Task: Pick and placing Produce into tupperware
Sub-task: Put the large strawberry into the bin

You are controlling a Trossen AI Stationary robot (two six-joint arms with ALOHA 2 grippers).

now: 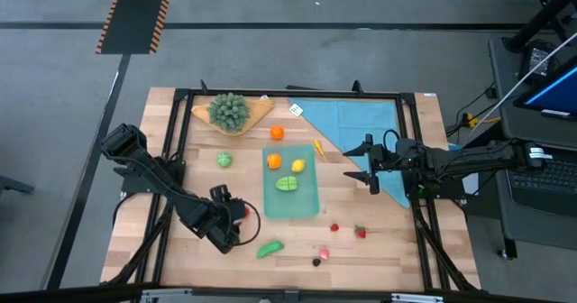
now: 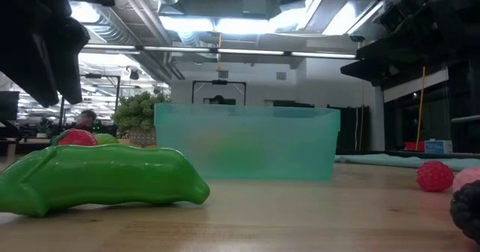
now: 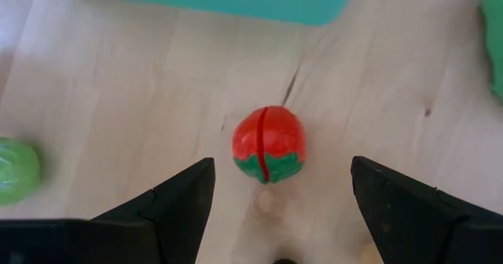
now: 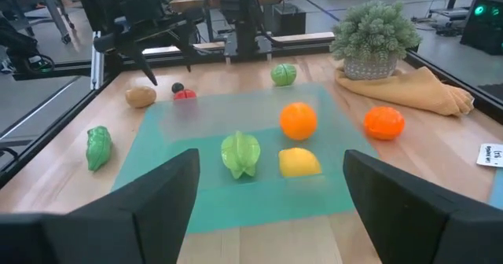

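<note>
Pick step. My left gripper (image 3: 279, 197) hangs open over the tomato (image 3: 268, 144), centred between its fingers, tub (image 1: 291, 184) just beyond. I judge: descend, close. Right gripper (image 1: 371, 164) waits open beside tub.

Two dark, matte black jointed arms are showing blocky segments and thin black cables looping near the wrists. The left gripper (image 3: 279, 197) and right gripper (image 4: 271, 189) are showing broad, wedge-shaped black fingers.
</note>
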